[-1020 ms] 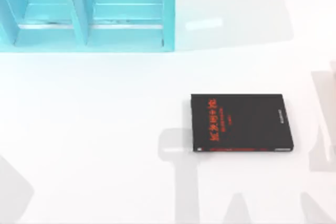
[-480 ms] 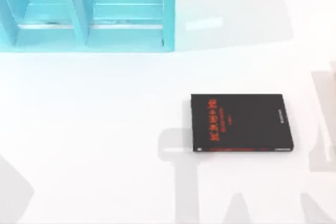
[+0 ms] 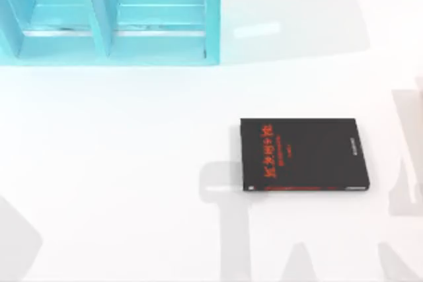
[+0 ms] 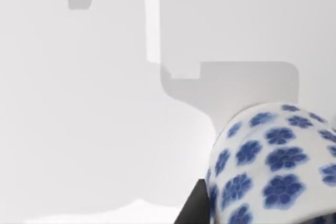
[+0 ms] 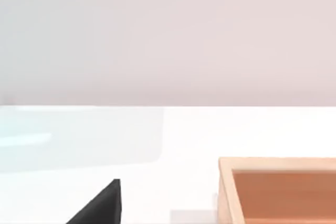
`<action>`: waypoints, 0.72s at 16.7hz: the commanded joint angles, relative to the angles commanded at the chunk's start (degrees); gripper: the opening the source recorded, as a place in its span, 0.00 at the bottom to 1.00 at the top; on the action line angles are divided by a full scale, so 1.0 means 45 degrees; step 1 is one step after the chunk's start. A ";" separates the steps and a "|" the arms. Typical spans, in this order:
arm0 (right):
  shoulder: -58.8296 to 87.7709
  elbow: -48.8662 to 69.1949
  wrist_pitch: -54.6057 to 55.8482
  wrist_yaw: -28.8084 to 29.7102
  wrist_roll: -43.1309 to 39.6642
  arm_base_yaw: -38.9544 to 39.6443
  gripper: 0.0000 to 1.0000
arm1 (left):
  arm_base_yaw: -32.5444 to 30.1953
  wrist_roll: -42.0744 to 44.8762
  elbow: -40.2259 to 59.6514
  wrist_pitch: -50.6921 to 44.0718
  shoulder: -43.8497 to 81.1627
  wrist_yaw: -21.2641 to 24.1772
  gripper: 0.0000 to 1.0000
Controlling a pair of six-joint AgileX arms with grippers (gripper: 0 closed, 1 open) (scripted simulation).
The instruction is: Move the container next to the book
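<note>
The book (image 3: 303, 154) lies flat right of the table's middle, black with red lettering and a red front edge. The container (image 4: 273, 166), a white cup with blue flowers, looms close in the left wrist view, raised above the white table. My left gripper (image 4: 262, 216) is shut on it, with one dark finger (image 4: 193, 207) against its side. The right wrist view catches a dark corner of my right gripper (image 5: 100, 207), which hovers over the table.
A large turquoise shelf unit (image 3: 109, 14) stands at the table's back left. A shallow wooden box (image 5: 278, 190) sits on the table in the right wrist view. Grey arm shadows fall across the front of the table (image 3: 132, 163).
</note>
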 joint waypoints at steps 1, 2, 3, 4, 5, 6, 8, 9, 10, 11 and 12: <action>0.0000 0.0000 0.0000 0.0000 0.0000 0.0000 1.00 | 0.0006 0.0002 0.0118 -0.0166 -0.0068 -0.0001 0.00; 0.0000 0.0000 0.0000 0.0000 0.0000 0.0000 1.00 | 0.0001 0.0003 0.0283 -0.0441 -0.0168 -0.0001 0.00; 0.0000 0.0000 0.0000 0.0000 0.0000 0.0000 1.00 | -0.0014 0.0022 0.0482 -0.0787 -0.0285 0.0000 0.00; 0.0000 0.0000 0.0000 0.0000 0.0000 0.0000 1.00 | -0.0020 0.0033 0.0694 -0.1174 -0.0404 0.0002 0.00; 0.0000 0.0000 0.0000 0.0000 0.0000 0.0000 1.00 | -0.0007 0.0010 0.0914 -0.1581 -0.0532 0.0002 0.00; 0.0000 0.0000 0.0000 0.0000 0.0000 0.0000 1.00 | 0.0009 -0.0032 0.1150 -0.1997 -0.0682 0.0002 0.00; 0.0000 0.0000 0.0000 0.0000 0.0000 0.0000 1.00 | 0.0001 -0.0056 0.1588 -0.2647 -0.0970 0.0002 0.00; 0.0000 0.0000 0.0000 0.0000 0.0000 0.0000 1.00 | -0.0023 -0.0049 0.1717 -0.2811 -0.1064 0.0002 0.00; 0.0000 0.0000 0.0000 0.0000 0.0000 0.0000 1.00 | -0.0031 -0.0047 0.1749 -0.2851 -0.1089 0.0002 0.00; 0.0000 0.0000 0.0000 0.0000 0.0000 0.0000 1.00 | -0.0031 -0.0047 0.1749 -0.2851 -0.1089 0.0002 0.00; 0.0000 0.0000 0.0000 0.0000 0.0000 0.0000 1.00 | -0.0031 -0.0047 0.1749 -0.2851 -0.1089 0.0002 0.00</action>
